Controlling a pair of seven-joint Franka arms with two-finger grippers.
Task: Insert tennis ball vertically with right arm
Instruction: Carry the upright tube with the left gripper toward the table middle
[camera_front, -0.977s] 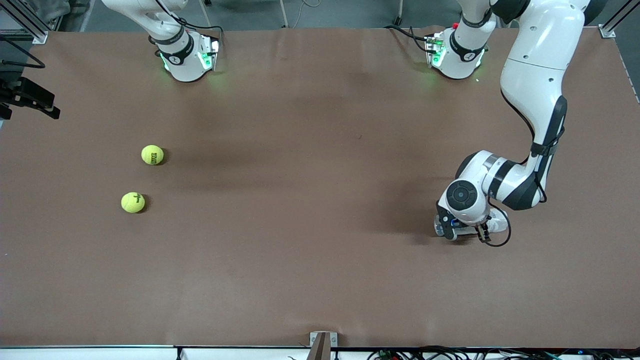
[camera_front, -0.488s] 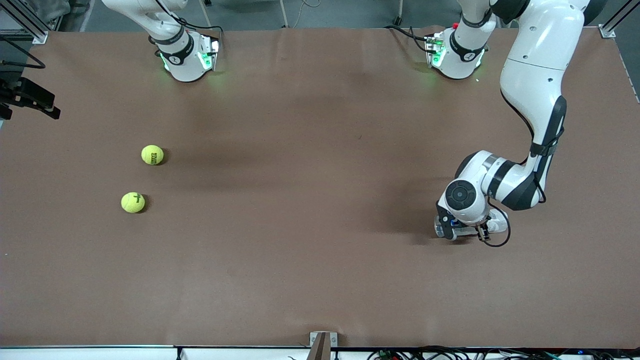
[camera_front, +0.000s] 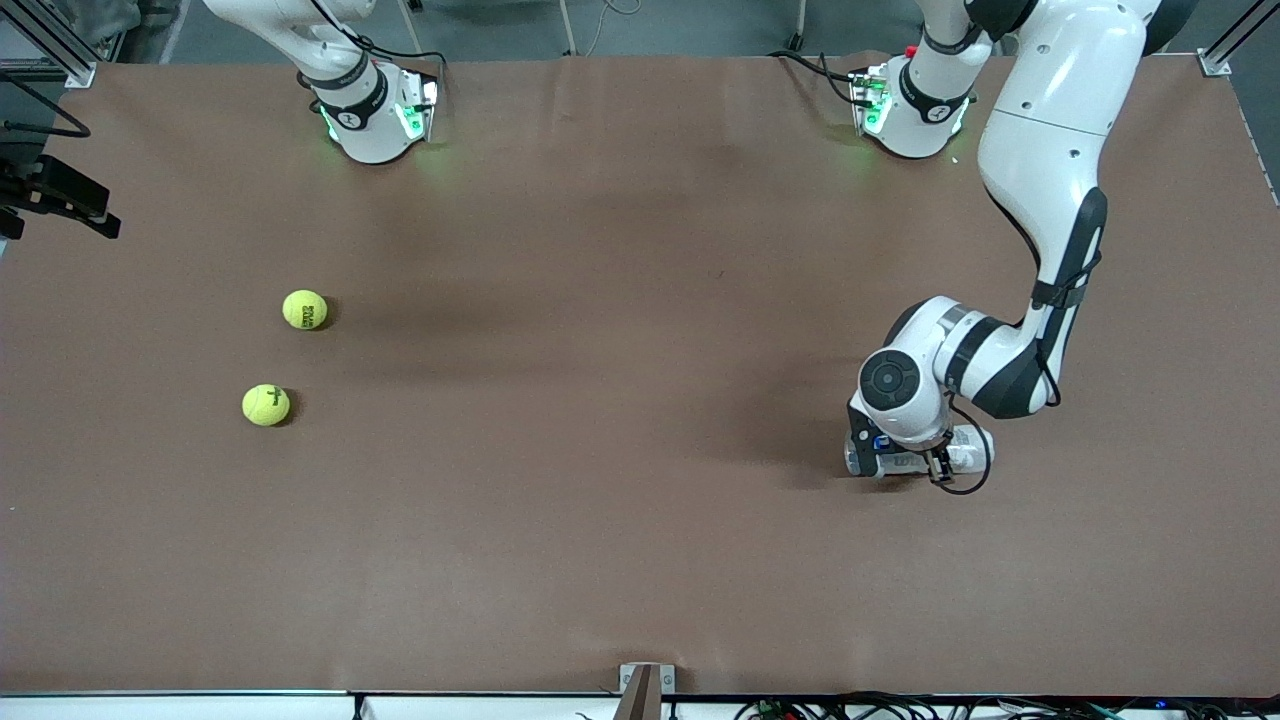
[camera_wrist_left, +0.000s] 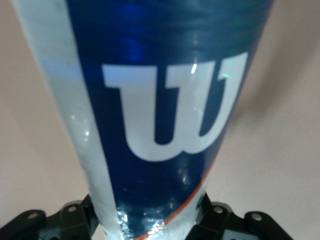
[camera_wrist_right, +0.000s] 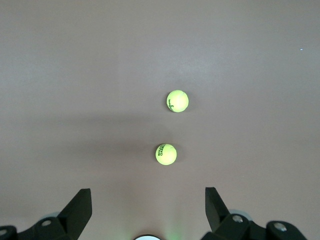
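Yellow-green tennis balls (camera_front: 305, 309), two, on brown table (camera_front: 600, 400); left hand (camera_front: 905, 462) clamped on one blue-labelled can (camera_wrist_left: 160, 115); right hand (camera_wrist_right: 147, 210) apart.

Two yellow-green tennis balls lie apart on the brown table toward the right arm's end. One tennis ball (camera_front: 305, 309) with dark lettering lies farther from the front camera; the other tennis ball (camera_front: 266, 405) lies nearer it. Toward the left arm's end, a clear ball can (camera_front: 905, 461) with a blue label bearing a white W lies on its side.
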